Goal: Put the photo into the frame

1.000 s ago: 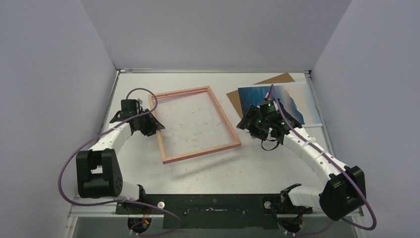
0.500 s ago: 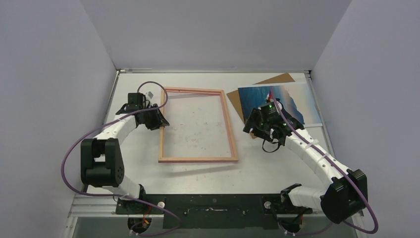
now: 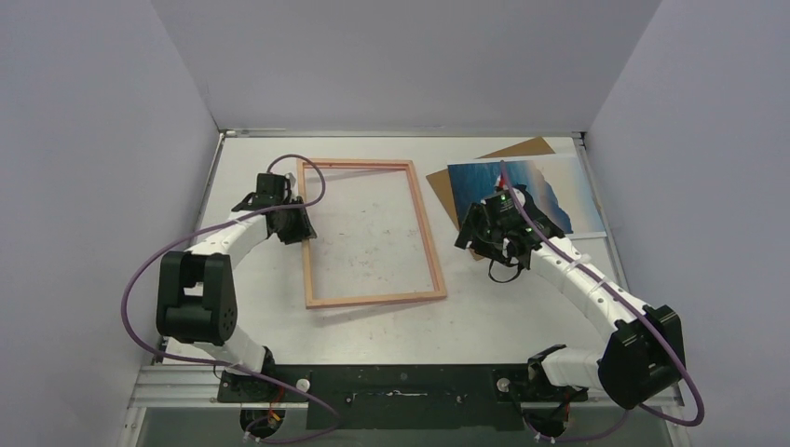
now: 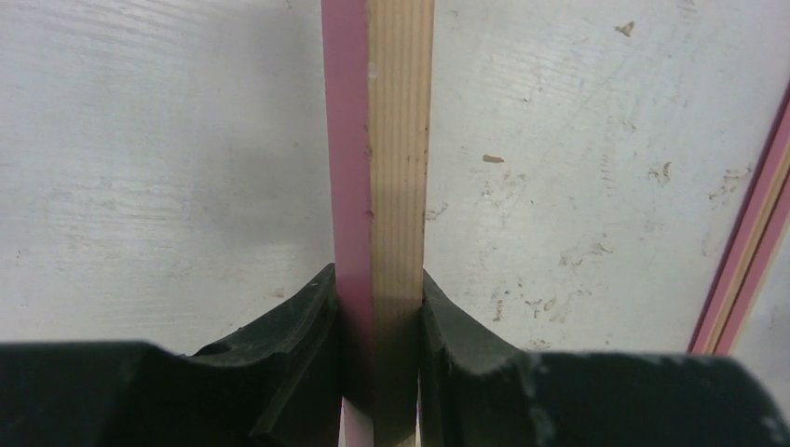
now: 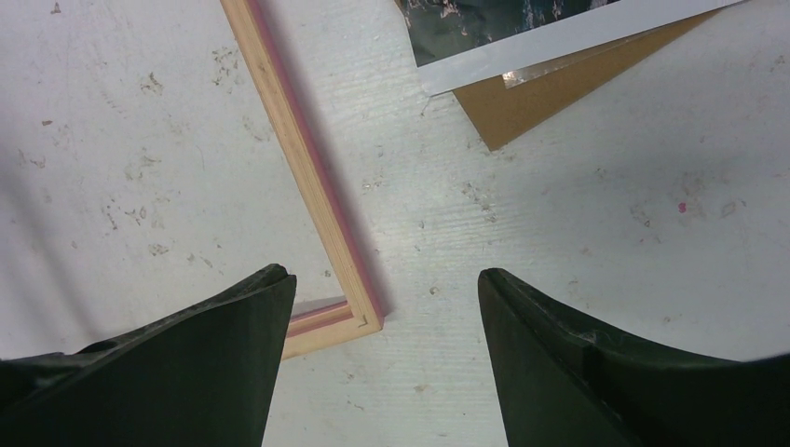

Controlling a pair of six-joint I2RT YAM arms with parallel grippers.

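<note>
The frame [image 3: 428, 233] is held a little above mid-table, pale wood side up, with pink showing on its edges. My left gripper [image 3: 296, 223] is shut on the frame's left rail; in the left wrist view the fingers [image 4: 298, 326] pinch the pink-and-wood rail [image 4: 377, 140] from both sides. The photo [image 3: 570, 191], a blue seascape with a white border, lies at the back right, partly under my right arm. My right gripper [image 3: 475, 238] is open and empty, hovering between the frame's right rail and the photo. The right wrist view shows the frame's corner [image 5: 307, 177] and the photo's corner [image 5: 503, 19].
A plain brown backing board [image 3: 524, 148] lies under the photo, sticking out at its far and left sides; it also shows in the right wrist view [image 5: 559, 93]. The white table [image 3: 373, 233] is scuffed. Grey walls close it in on the left, back and right.
The left gripper has swung the frame clockwise from a tilted position to nearly square with the table, moving away and to the right. The right gripper has shifted only slightly.
</note>
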